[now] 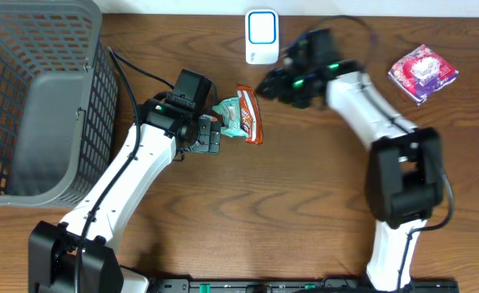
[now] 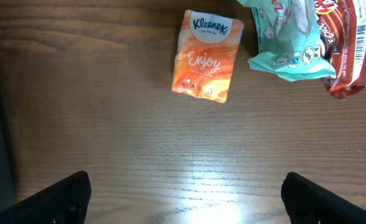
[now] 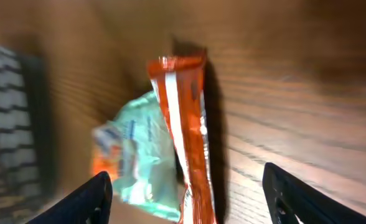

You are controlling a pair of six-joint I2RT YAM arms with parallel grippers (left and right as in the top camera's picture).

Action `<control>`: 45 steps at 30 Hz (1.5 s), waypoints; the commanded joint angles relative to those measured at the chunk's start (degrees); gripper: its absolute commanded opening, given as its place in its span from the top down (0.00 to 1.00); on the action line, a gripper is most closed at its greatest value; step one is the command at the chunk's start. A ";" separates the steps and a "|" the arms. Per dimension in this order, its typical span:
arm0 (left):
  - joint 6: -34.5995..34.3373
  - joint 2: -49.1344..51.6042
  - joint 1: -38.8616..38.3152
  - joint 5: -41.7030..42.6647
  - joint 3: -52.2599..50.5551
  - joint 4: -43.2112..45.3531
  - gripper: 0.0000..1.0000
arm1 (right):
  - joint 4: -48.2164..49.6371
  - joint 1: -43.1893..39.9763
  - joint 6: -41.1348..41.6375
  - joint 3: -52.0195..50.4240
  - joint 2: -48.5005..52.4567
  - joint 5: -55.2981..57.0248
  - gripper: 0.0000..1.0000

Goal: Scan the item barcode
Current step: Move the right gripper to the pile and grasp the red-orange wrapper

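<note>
Black fingertips (image 2: 61, 199) of the left jaws stand fully apart above the wooden table (image 2: 108, 124), gripping nothing. Far left sits a grey plastic mesh basket (image 1: 28, 106). Ahead of the left jaws lie an orange Kleenex tissue pack (image 2: 208, 56), a crumpled teal packet (image 2: 289, 43) and, touching it, an orange-red foil snack wrapper (image 2: 348, 43), barcode showing. Beyond stands a white-and-blue scanner (image 1: 261, 37). The right jaws hover near the wrapper, apart and empty. A pink patterned packet (image 1: 421, 73) lies far right.

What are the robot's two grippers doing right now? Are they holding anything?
Left gripper: open, holding nothing.
Right gripper: open, holding nothing.
</note>
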 commanded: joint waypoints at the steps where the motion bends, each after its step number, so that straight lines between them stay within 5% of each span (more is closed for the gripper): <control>1: -0.57 0.00 -0.11 -0.11 0.31 -0.17 0.02 | -1.36 7.56 -1.16 0.11 -1.46 23.41 0.27; 9: -0.55 0.00 -0.11 -0.13 0.31 -0.17 0.02 | -3.80 12.68 -0.15 0.11 0.07 30.71 0.50; 25: -0.55 0.00 -0.11 -0.11 0.31 -0.17 0.02 | -4.09 15.91 -3.17 -1.75 4.57 33.00 0.63; 31: -0.55 0.00 -0.11 -0.13 0.31 -0.17 0.02 | -5.14 15.76 -3.15 -1.70 4.48 34.42 0.99; 45: -0.55 0.00 -0.11 -0.13 0.31 -0.15 0.02 | -21.44 9.66 0.33 -1.70 -4.85 52.50 0.99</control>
